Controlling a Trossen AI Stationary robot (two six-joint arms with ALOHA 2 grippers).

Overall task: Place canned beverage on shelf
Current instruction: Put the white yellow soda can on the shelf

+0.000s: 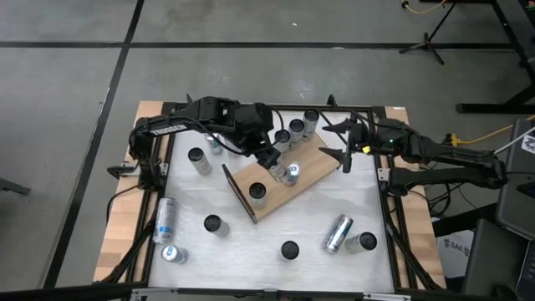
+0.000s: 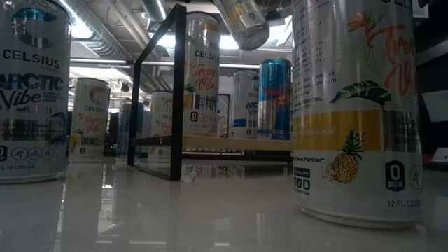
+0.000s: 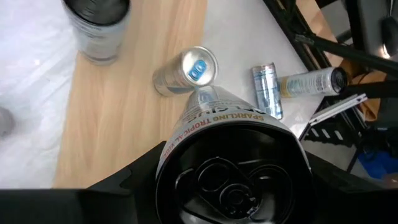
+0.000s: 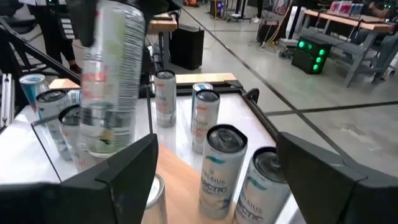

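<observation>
The shelf [image 1: 303, 165], a light wood board with a dark panel at one short end, lies slantwise mid-table. A blue-topped can [image 1: 291, 173] and a dark-topped can [image 1: 258, 192] stand on it. My left gripper [image 1: 269, 158] hangs over the board, shut on a Tropical Vibe can [image 3: 214, 118], which also shows aloft in the right wrist view [image 4: 109, 81] and in the low view [image 2: 241, 21]. At the table's right side my right gripper [image 1: 343, 148] stands open and holds nothing; several upright cans [image 4: 217, 168] are in front of it. My left gripper pinches the can between its two fingers [image 3: 124, 186], on opposite sides of the wall near the pull-tab end [image 3: 186, 155]. The fingers slant down from the table's left. The can is clear of the board and tilted, its bottom end lowest [image 2: 253, 36].
Upright cans stand at the far edge [image 1: 297, 130] and around the table [image 1: 200, 159] [image 1: 213, 224] [image 1: 289, 249] [image 1: 364, 242]. Others lie on their sides at the left [image 1: 165, 219] and near right [image 1: 338, 232]. Black frame rails [image 1: 380, 180] border the table.
</observation>
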